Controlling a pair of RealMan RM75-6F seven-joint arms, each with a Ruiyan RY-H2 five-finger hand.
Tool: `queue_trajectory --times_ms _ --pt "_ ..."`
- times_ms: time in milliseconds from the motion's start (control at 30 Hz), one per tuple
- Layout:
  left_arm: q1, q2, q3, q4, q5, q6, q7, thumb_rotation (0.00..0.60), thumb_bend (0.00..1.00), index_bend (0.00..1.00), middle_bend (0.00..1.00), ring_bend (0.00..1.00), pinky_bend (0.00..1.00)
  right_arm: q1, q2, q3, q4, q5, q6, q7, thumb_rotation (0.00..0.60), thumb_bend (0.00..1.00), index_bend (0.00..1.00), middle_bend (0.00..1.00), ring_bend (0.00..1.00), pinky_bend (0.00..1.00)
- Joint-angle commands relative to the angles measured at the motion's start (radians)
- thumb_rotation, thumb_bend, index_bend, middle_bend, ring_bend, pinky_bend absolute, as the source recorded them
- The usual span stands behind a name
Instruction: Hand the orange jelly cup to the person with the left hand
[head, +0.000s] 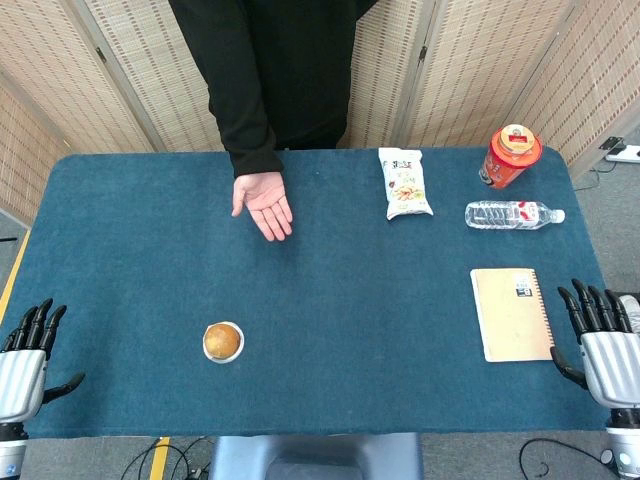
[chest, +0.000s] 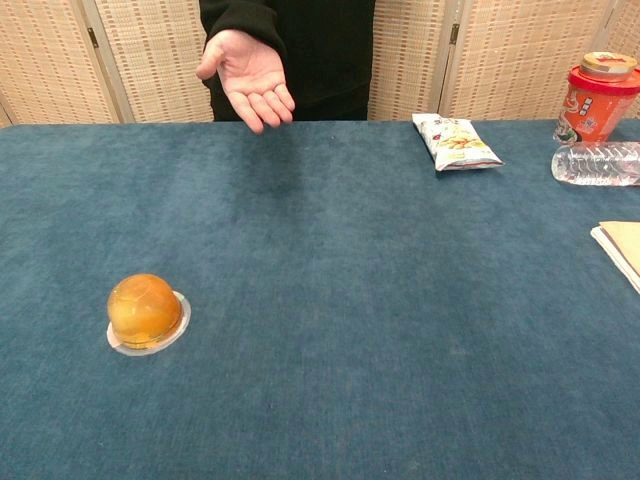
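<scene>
The orange jelly cup (head: 223, 341) (chest: 146, 311) sits upside down on its clear rim, on the blue table left of centre. My left hand (head: 27, 352) hovers over the table's near-left corner, fingers spread and empty, well to the left of the cup. My right hand (head: 603, 335) hovers at the near-right edge, fingers apart, holding nothing. Neither hand shows in the chest view. The person's open palm (head: 264, 203) (chest: 246, 76) hovers palm-up over the far side of the table, beyond the cup.
A snack bag (head: 405, 183) (chest: 455, 140), a red cup-noodle tub (head: 511, 156) (chest: 596, 98) and a lying water bottle (head: 512, 214) (chest: 597, 163) are at the far right. A tan notebook (head: 511, 313) (chest: 623, 247) lies near my right hand.
</scene>
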Motion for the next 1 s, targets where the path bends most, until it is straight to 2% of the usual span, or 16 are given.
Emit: queue_trajectory --times_ms 33,267,500,633,733,867,1000 --pt "-0.005 -0.005 0.005 -0.005 0.013 -0.004 0.005 0.6 0.18 0.0 0.02 0.0 0.25 0.005 0.002 -0.001 -0.002 0.002 -0.01 -0.001 0.6 0.25 0.0 0.0 0.0 0.0" --pt "-0.019 -0.012 0.043 -0.04 0.069 -0.032 0.019 0.6 0.18 0.01 0.02 0.0 0.25 -0.033 0.027 -0.025 0.0 -0.064 0.067 0.08 0.6 0.25 0.0 0.0 0.0 0.0" --pt "-0.079 0.013 0.078 -0.129 0.094 -0.159 0.036 0.6 0.18 0.03 0.02 0.0 0.25 -0.02 0.048 -0.032 0.012 -0.096 0.055 0.138 0.6 0.25 0.0 0.0 0.0 0.0" --pt "-0.134 -0.005 0.072 -0.16 0.1 -0.239 0.036 0.6 0.18 0.07 0.04 0.04 0.26 -0.01 0.056 -0.045 0.015 -0.127 0.043 0.156 0.6 0.25 0.0 0.0 0.0 0.0" --pt "-0.173 -0.029 0.057 -0.17 0.087 -0.293 0.097 0.6 0.18 0.06 0.06 0.07 0.27 -0.009 0.062 -0.048 0.02 -0.144 0.051 0.174 0.6 0.25 0.0 0.0 0.0 0.0" --pt "-0.226 -0.072 0.025 -0.164 0.058 -0.352 0.168 0.6 0.18 0.12 0.11 0.1 0.29 -0.014 0.068 -0.054 0.029 -0.157 0.064 0.193 0.6 0.25 0.0 0.0 0.0 0.0" --pt "-0.283 -0.114 0.001 -0.131 0.022 -0.424 0.177 0.6 0.19 0.18 0.16 0.15 0.29 -0.019 0.067 -0.055 0.033 -0.159 0.074 0.199 0.6 0.25 0.0 0.0 0.0 0.0"
